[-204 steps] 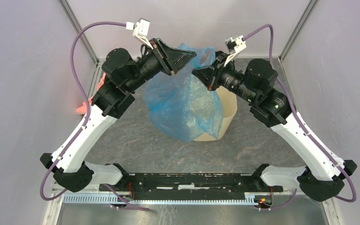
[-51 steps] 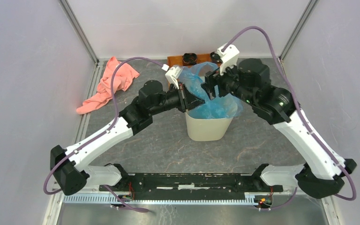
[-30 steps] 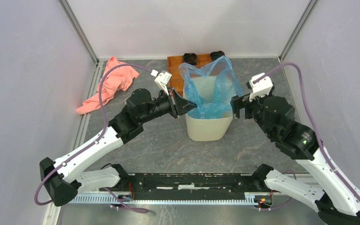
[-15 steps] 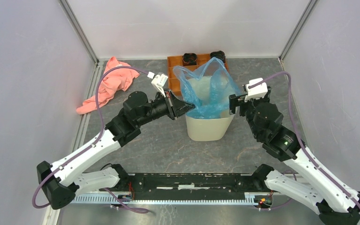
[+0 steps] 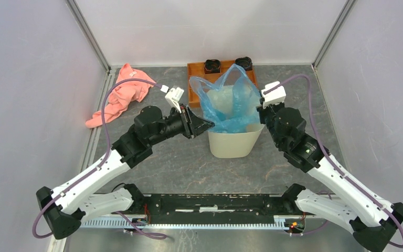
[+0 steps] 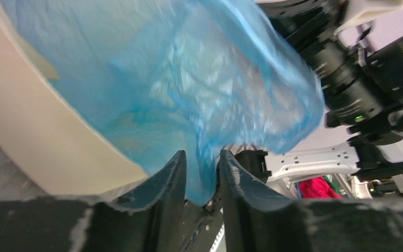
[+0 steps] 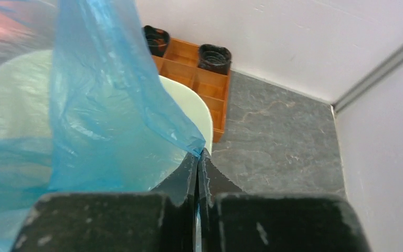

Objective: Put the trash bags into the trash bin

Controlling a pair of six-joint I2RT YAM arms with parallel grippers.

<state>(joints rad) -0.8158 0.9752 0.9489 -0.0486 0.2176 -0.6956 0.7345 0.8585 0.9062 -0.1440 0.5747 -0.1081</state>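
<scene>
At the far left edge of the grey table point(image 5: 178, 165) a salmon-pink cloth point(image 5: 118, 97) lies crumpled, well apart from everything else. The left gripper point(image 6: 202, 165) reaches in from the left to the near-left rim of the trash bin point(image 5: 234, 144). Its wrist view is blurred, but a bunched fold of the trash bag point(image 5: 226, 102) runs down between its two fingers, which stand apart with the fold loose between them, so it is not gripping the film. The bag stands up out of the bin's mouth, its lower part inside and its upper edges rising in peaks above the rim. How deep the film reaches cannot be told: the bag hides most of the bin's inside, and only a pale patch of the far inner wall shows through it. Behind the bin, at the back of the table, sits an orange-brown tray point(image 5: 195, 79). The bag covers its near right part, and two dark round things point(image 5: 212, 66) stand in its back compartments, too small to identify. The right gripper point(image 7: 198, 160) comes in from the right. From above, its tips are lost behind the bag's right edge, but its own wrist view shows the fingers pressed together, pinching a corner of the blue film just above the bin's right rim
</scene>
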